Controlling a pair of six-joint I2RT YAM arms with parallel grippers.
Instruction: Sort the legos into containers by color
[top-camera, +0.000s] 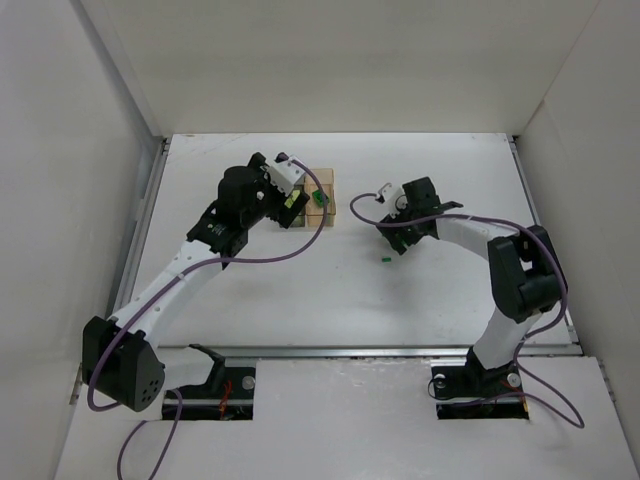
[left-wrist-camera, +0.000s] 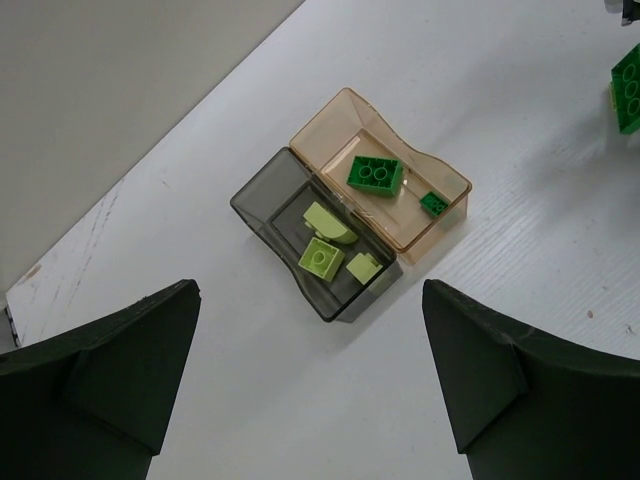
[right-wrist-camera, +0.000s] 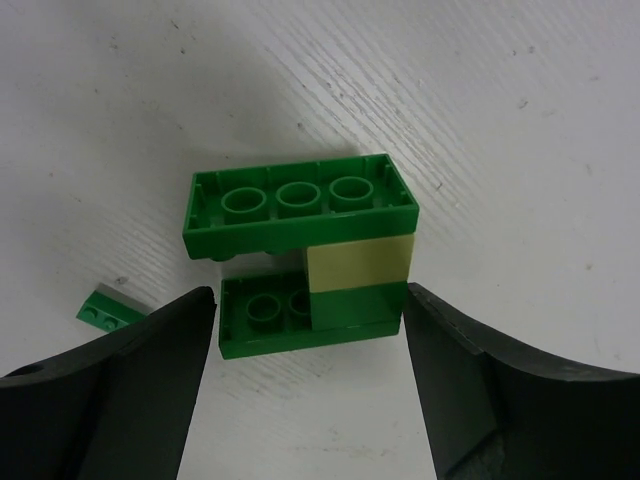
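The containers stand joined at the back middle. The smoky grey one holds three pale yellow legos. The amber one holds two green legos. My left gripper hovers just short of them, open and holding nothing. To the right lies a stack of two green legos joined by a pale yellow one. My right gripper is closing on its lower green brick, a finger at each end. A tiny green lego lies beside it, also seen as a green speck.
White walls enclose the table on the left, back and right. A metal rail runs along the near edge by the arm bases. Purple cables loop off both arms above the tabletop.
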